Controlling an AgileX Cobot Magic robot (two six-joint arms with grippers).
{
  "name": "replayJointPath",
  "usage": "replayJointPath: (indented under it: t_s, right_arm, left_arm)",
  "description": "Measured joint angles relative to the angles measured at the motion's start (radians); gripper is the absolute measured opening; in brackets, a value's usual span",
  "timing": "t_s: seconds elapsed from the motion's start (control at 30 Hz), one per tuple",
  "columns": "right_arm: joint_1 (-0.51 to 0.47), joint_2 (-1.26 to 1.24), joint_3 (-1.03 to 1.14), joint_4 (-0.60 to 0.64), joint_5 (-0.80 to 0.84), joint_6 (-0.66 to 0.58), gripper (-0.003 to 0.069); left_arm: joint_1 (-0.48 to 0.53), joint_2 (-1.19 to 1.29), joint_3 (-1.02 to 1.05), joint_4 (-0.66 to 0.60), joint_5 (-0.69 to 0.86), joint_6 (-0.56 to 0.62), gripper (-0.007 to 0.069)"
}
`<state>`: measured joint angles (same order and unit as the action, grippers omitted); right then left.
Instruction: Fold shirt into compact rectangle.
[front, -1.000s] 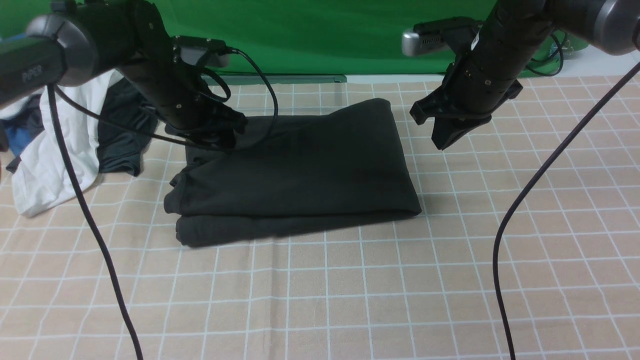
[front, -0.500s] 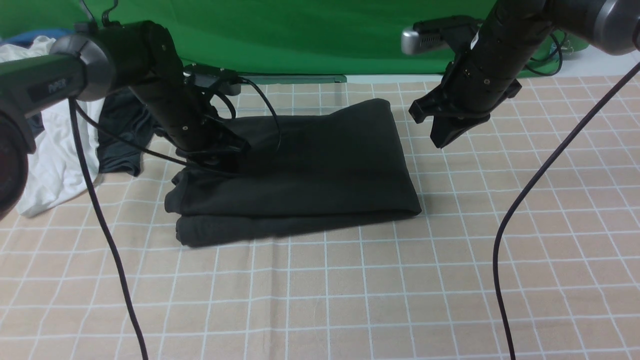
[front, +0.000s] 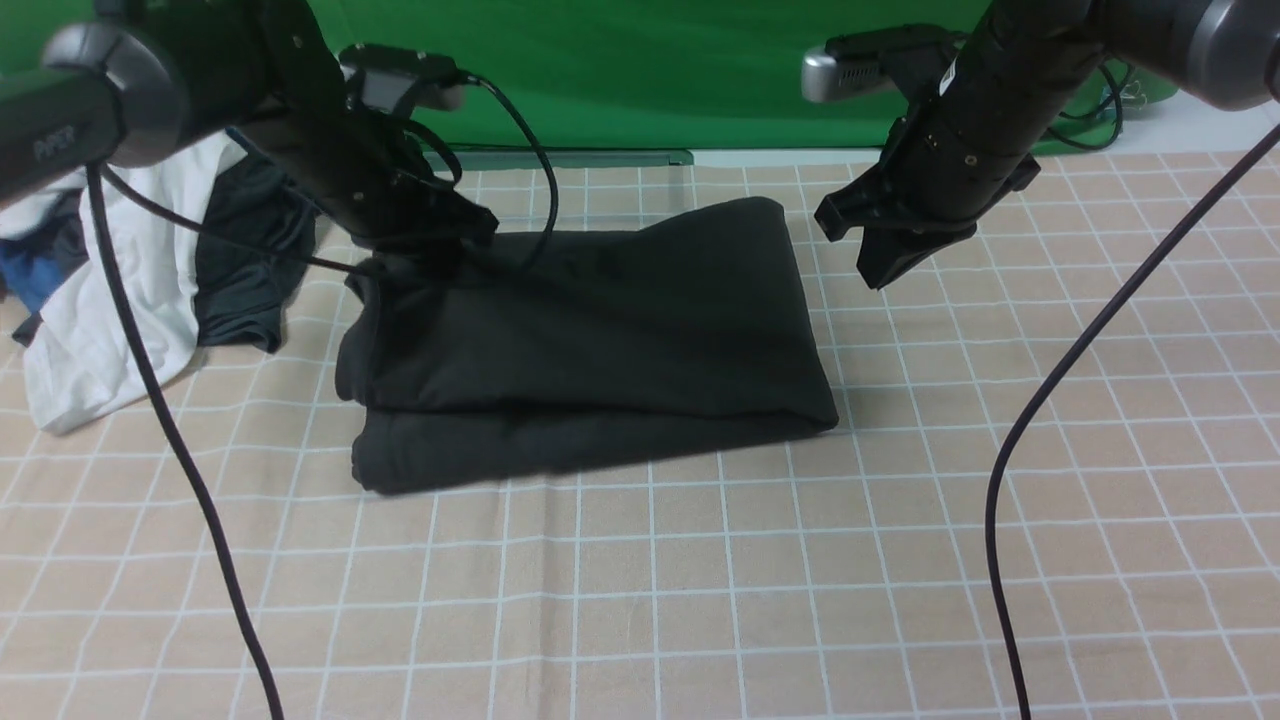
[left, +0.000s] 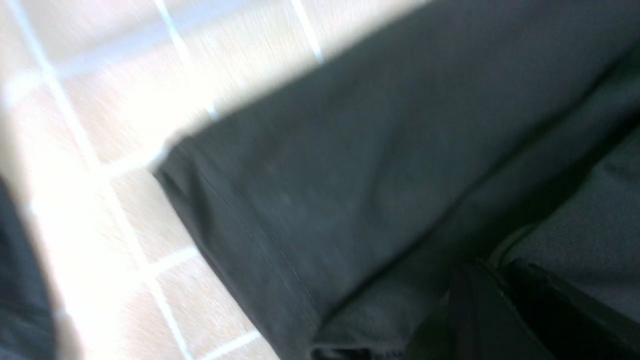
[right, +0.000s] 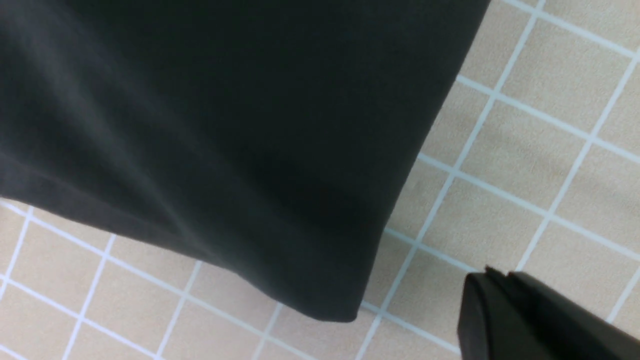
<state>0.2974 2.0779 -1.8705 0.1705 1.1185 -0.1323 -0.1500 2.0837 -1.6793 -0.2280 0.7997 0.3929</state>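
The black shirt (front: 600, 330) lies folded in a thick rectangle on the checked cloth, with its fold edge toward the right. My left gripper (front: 415, 265) is at the shirt's far left corner, shut on the shirt, and the fabric there is pulled up off the table. In the left wrist view the dark fingers (left: 495, 270) pinch a layer of the shirt (left: 350, 175). My right gripper (front: 878, 272) hangs shut and empty above the table, just right of the shirt's far right corner. The right wrist view shows its tip (right: 492, 275) beside the shirt's corner (right: 225, 125).
A white garment (front: 100, 300), a dark grey garment (front: 240, 270) and a blue one (front: 25, 275) are heaped at the far left. Black cables (front: 1060, 380) hang from both arms over the table. A green backdrop (front: 650, 70) stands behind.
The left gripper dropped onto the shirt's far left corner, shut on it and has risen, lifting that edge. The right gripper has barely moved.
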Motion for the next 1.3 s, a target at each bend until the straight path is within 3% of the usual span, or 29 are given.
replayJointPath:
  t_s: [0.43, 0.6, 0.67, 0.73, 0.87, 0.93, 1.07, 1.13, 1.3]
  right_arm:
    - [0.0, 0.0, 0.0, 0.013, -0.005, 0.0, 0.0071]
    - [0.0, 0.0, 0.0, 0.016, -0.005, 0.0, 0.0075]
    - [0.0, 0.0, 0.0, 0.016, 0.01, 0.0, 0.008]
    - [0.0, 0.0, -0.004, 0.016, 0.033, 0.0, 0.0084]
    - [0.001, -0.001, -0.008, 0.018, 0.063, 0.0, 0.0087]
    - [0.015, -0.001, -0.008, 0.018, 0.081, -0.006, 0.0074]
    - [0.049, -0.001, -0.008, 0.022, 0.078, -0.024, 0.0055]
    - [0.061, -0.001, -0.008, 0.023, 0.068, -0.027, 0.0054]
    - [0.07, -0.001, -0.008, 0.027, 0.05, -0.029, 0.0054]
  left_arm:
    - [0.0, 0.073, 0.0, 0.09, -0.065, -0.043, 0.0042]
    - [0.0, 0.06, 0.0, 0.12, -0.087, -0.067, 0.0139]
    - [0.0, 0.02, 0.0, 0.164, -0.064, -0.114, 0.0223]
    - [0.0, -0.019, 0.0, 0.163, -0.018, -0.145, 0.0242]
    - [0.0, -0.089, 0.016, 0.08, 0.071, -0.139, 0.0201]
    - [0.0, -0.128, 0.077, -0.044, 0.082, -0.09, 0.0104]
    - [0.0, -0.135, 0.211, -0.166, 0.041, -0.032, 0.0017]
    - [0.0, -0.13, 0.265, -0.174, 0.015, -0.034, 0.0015]
    - [0.002, -0.126, 0.363, -0.061, -0.027, -0.154, 0.0015]
